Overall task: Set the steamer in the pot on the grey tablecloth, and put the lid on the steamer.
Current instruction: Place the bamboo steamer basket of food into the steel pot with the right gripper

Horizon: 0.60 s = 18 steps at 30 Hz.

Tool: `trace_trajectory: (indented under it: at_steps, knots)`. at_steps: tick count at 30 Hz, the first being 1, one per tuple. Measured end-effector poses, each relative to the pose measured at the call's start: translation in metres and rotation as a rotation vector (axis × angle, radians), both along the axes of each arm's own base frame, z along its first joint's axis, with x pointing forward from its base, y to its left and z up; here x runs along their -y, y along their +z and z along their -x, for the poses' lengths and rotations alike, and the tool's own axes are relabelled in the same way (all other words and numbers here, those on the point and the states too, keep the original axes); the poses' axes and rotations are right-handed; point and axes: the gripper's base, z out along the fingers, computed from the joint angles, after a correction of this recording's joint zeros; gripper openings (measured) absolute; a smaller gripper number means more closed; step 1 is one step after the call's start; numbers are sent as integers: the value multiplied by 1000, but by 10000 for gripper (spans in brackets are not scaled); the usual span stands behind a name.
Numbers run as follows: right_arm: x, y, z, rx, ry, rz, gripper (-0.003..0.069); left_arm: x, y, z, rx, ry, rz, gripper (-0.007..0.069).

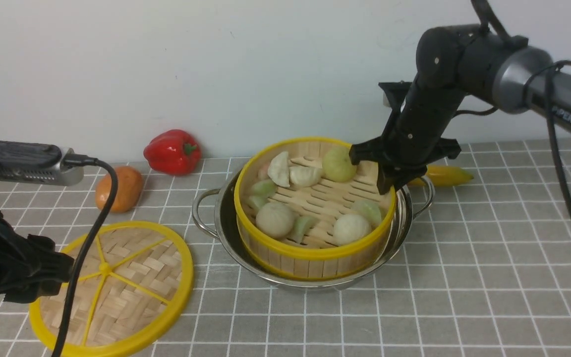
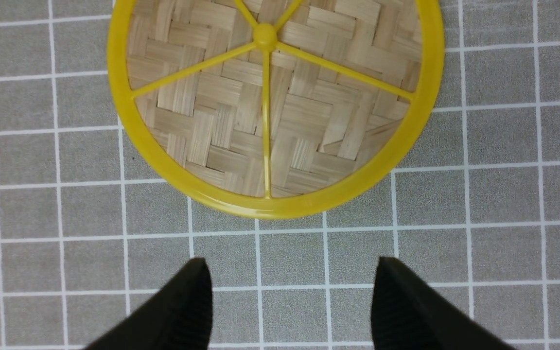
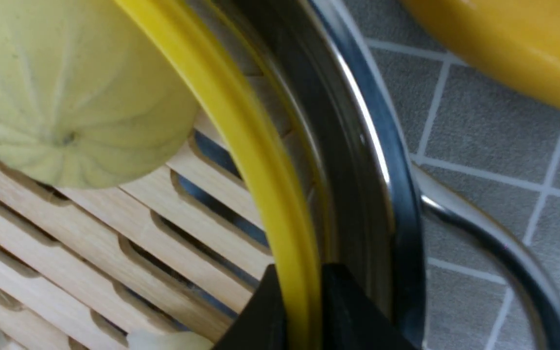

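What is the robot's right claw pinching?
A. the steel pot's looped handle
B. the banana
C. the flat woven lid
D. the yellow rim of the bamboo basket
D: in the right wrist view, the right gripper has one finger on each side of the yellow rim of the steamer, just inside the wall of the pot.

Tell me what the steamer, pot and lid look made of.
The steamer: matte pale bamboo slats, glossy yellow rims, likely plastic. The pot: polished metal, probably stainless steel, judging by its mirror reflections. The lid: matte woven bamboo strips, with yellow rim and spokes, probably plastic.
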Motion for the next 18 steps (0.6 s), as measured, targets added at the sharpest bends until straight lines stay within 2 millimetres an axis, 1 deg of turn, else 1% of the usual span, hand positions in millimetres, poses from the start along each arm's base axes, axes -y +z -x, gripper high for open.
trace_trajectory:
  at_steps: [4, 12, 14, 18]
  knots:
    - [0, -6, -1, -10, 0, 6, 83, 0, 0, 0, 0, 0, 0, 409]
    - [-1, -5, -2, 5, -3, -3, 83, 0, 0, 0, 0, 0, 0, 409]
    - [-2, -4, -3, 10, -6, -15, 92, 0, 0, 0, 0, 0, 0, 409]
    - [-5, -3, -3, 16, -9, -51, 153, 0, 0, 0, 0, 0, 0, 409]
